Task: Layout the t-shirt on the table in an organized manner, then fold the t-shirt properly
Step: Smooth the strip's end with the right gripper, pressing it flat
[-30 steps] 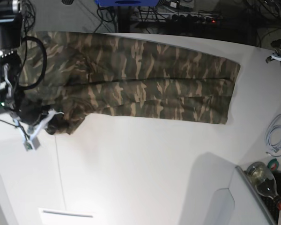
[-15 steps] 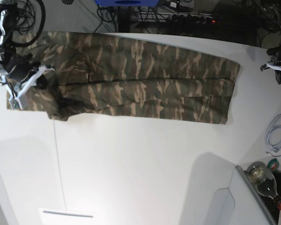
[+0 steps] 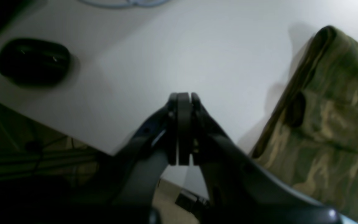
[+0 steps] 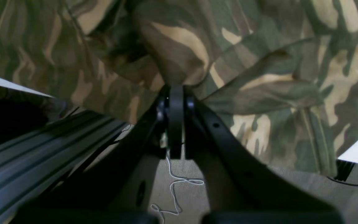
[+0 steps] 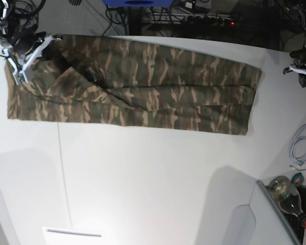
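Note:
The camouflage t-shirt point(image 5: 153, 87) lies stretched in a long band across the far half of the white table point(image 5: 153, 178). At its far left corner my right gripper point(image 5: 52, 39) is shut on the t-shirt. The right wrist view shows the jaws pressed together at the right gripper point(image 4: 176, 89), with folds of the t-shirt point(image 4: 259, 62) bunching into the tips. My left gripper point(image 5: 297, 69) hovers at the table's right edge, off the cloth. In the left wrist view the left gripper point(image 3: 183, 95) is shut on nothing over bare table point(image 3: 179, 46), and the t-shirt point(image 3: 331, 118) has its edge to the right.
A coiled white cable point(image 5: 301, 148), a green tape roll point(image 5: 297, 178) and a glass bottle point(image 5: 285, 196) sit at the right. A black oval object point(image 3: 34, 60) lies near the table edge. A thin seam point(image 5: 64, 173) crosses the tabletop. Cables and dark equipment line the back.
My right gripper has carried the shirt's bunched left end from the near side up to the far left corner, and that end now lies spread out. The left arm has barely moved.

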You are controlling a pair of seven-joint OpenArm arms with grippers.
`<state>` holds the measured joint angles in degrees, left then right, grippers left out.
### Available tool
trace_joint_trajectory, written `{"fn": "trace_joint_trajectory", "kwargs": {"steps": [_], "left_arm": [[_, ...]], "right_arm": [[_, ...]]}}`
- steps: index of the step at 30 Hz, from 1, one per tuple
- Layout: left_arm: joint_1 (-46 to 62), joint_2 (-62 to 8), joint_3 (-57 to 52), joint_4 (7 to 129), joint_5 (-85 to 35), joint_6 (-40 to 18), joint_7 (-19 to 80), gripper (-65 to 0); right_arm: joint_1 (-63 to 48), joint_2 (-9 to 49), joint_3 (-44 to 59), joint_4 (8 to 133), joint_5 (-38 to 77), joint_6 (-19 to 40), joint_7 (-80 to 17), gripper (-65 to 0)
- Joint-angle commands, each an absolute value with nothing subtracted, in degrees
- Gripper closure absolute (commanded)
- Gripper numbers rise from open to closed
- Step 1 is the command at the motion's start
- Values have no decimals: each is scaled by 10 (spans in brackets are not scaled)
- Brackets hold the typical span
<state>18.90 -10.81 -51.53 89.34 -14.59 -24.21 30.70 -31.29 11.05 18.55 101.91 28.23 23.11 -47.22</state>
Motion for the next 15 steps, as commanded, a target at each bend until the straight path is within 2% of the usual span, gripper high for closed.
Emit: {"fn": "trace_joint_trajectory", "kwargs": {"steps": [1, 6, 8, 10, 12, 13, 15], "left_arm": [[189, -123, -519, 896, -150, -241, 295, 0], [189, -131, -519, 887, -150, -241, 294, 0], [189, -132, -520, 887, -150, -241, 294, 0], [189, -132, -521, 887, -150, -241, 294, 0], [189, -132, -521, 890, -150, -241, 294, 0], [189, -132, -522, 891, -150, -241, 294, 0], [189, -132, -523, 891, -150, -241, 294, 0]], "right_arm": [[-316, 116, 189, 1028, 289, 234, -464, 0], [-314, 116, 189, 1027, 289, 230, -468, -12], [-315, 116, 187, 1028, 289, 230, -470, -74], [-318, 116, 189, 1033, 289, 230, -470, -183], [-324, 116, 189, 1038, 290, 230, -465, -260], [-325, 116, 191, 1048, 290, 230, -464, -287], [-324, 106, 201, 1070, 292, 233, -447, -291]]}}
